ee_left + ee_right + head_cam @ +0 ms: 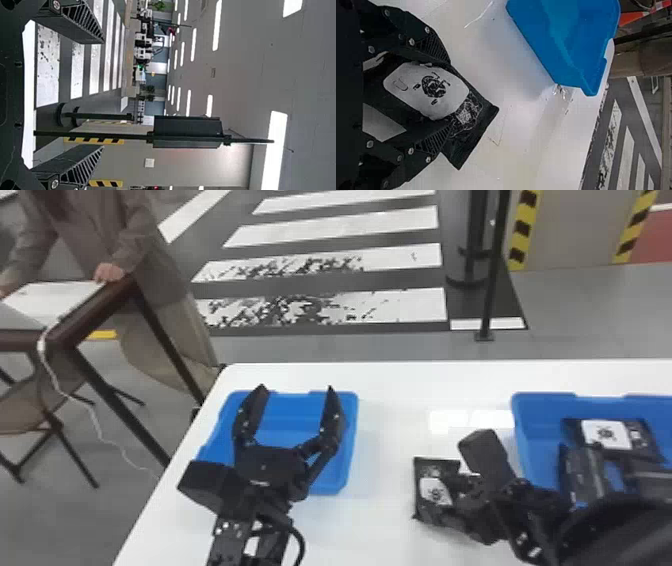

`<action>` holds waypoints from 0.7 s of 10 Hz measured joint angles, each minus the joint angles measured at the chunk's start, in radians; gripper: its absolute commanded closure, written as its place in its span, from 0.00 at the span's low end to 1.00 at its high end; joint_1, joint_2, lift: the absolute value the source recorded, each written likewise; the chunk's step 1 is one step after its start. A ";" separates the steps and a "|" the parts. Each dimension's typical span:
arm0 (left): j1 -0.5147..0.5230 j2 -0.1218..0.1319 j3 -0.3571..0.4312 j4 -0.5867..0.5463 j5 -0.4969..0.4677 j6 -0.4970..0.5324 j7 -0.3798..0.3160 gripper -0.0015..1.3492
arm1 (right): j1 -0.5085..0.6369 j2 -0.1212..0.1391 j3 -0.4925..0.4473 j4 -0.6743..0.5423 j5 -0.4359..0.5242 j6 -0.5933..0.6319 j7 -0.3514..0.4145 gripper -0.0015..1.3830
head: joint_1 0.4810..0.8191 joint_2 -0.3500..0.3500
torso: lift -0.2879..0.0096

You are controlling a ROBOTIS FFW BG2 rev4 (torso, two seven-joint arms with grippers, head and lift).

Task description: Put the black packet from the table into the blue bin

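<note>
There are two arms over one white, smooth bench [385,520], and each has one end effector of two flat black fingers. The right end effector [445,501] is low at the bench and is grasping one flat black packet with a white label [433,470]. In the right wrist view its two fingers stand at two opposite sides of this packet, and the far end of the packet sticks out past them. The packet is between the two bins, at the near part of the bench.

The left end effector [296,389] is released, with its two fingers wide apart and nothing between them. In the head view it overlaps the left blue plastic bin [295,415].

There are two blue bins in total. The right blue plastic bin [542,430] contains at least two other black packets [607,435]; I cannot tell the exact number, because the right arm covers a part.

Behind the bench, on the grey floor, there are two dark upright posts [492,280] and at least four broad white stripes [410,304].
</note>
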 measured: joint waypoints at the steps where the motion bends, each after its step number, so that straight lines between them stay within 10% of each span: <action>1: 0.000 0.000 0.001 0.000 0.000 0.000 0.000 0.07 | 0.001 0.000 0.004 -0.015 0.004 0.009 -0.006 0.84 | 0.63 0.86 | 0.60; 7: 0.010 -0.001 0.009 0.000 0.000 -0.003 0.000 0.07 | 0.068 -0.001 -0.062 -0.164 0.030 -0.074 -0.046 0.84 | 0.63 0.87 | 0.60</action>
